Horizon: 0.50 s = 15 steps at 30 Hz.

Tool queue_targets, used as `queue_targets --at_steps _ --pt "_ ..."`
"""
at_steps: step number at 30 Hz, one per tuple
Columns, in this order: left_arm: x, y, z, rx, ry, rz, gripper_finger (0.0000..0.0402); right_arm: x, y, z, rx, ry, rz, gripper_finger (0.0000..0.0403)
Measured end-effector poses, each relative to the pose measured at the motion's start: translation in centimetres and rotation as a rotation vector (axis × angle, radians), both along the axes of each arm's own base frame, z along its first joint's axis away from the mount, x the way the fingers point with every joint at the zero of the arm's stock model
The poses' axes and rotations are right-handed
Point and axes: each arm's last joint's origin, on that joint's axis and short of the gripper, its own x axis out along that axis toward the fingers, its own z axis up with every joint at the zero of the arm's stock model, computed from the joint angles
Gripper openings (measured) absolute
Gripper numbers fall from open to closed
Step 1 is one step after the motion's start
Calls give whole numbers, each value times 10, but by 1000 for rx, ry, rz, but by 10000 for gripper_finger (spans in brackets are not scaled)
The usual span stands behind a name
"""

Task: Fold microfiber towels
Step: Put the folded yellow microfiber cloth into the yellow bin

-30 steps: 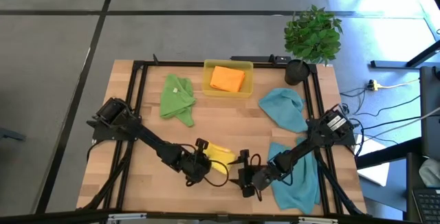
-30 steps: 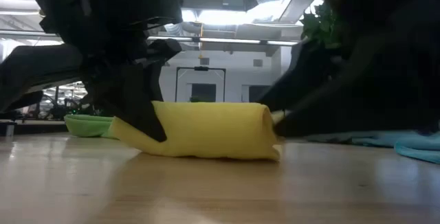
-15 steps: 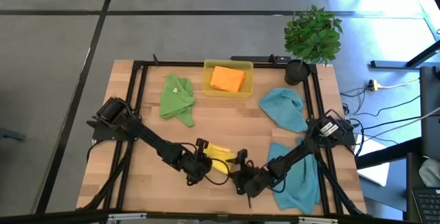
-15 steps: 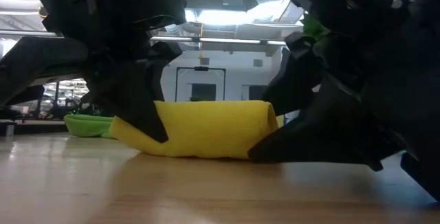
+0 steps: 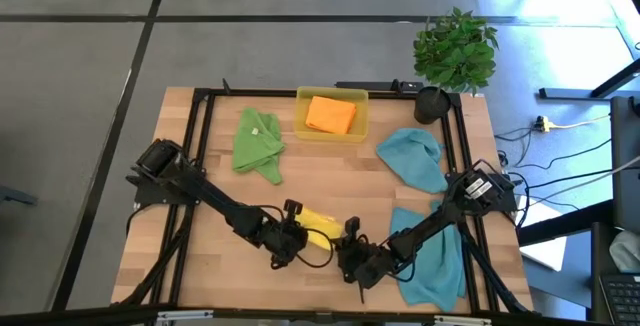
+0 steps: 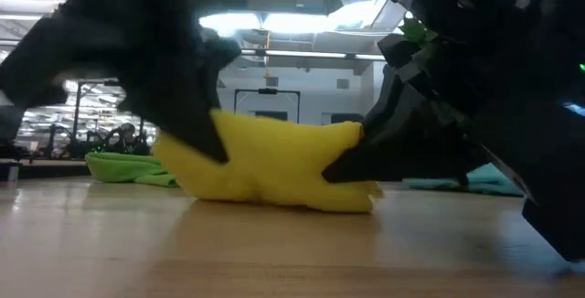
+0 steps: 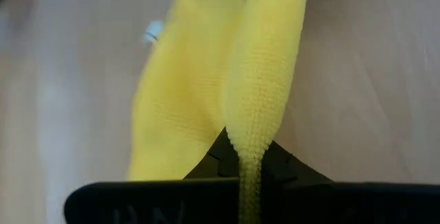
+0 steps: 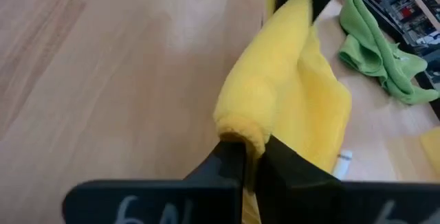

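- I am a two-armed robot at a light wooden counter (image 5: 200, 266) with a black frame, and I am folding a soft yellow microfiber towel (image 5: 318, 228) that lies near the front edge, between my two arms.
- My left end effector (image 5: 288, 238) is clenched on the towel's left end; in the left wrist view the yellow cloth (image 7: 258, 114) is pinched thin between my dark fingers.
- My right end effector (image 5: 350, 253) is clamped on the towel's opposite end; in the right wrist view a rolled yellow edge (image 8: 240, 129) sits gripped between its fingers.
- The relation that matters: the yellow towel's long axis runs from one end effector to the other, so both arms are at the cloth, one per end, and it bunches and sags between them in the low view (image 6: 274, 165).
- Relative to the yellow towel: a crumpled green microfiber towel (image 5: 257, 143) lies well behind it to the left.
- A folded orange microfiber towel (image 5: 331, 114) rests in a translucent yellow plastic tray (image 5: 302, 126) directly behind it, near the back edge.
- Two teal-blue microfiber towels lie to its right, one (image 5: 415, 159) behind and one (image 5: 435, 261) beside my right arm.
- A green potted plant (image 5: 455, 51) stands at the back right corner.
- Beyond the counter is a grey floor (image 5: 80, 66) with cables at the right.
- My judgement: the next move should lift both ends evenly, or the fold may slip crooked.
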Motion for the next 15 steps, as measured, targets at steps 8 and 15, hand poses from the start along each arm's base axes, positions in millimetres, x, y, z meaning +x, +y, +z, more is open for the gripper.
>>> queue_targets --at_steps 8,15 --pt "-9 14 45 86 -110 11 0 -3 -22 44 -87 -11 -106 9" --pt "-5 53 67 211 -119 41 0 -1 -75 90 -145 39 -211 8"
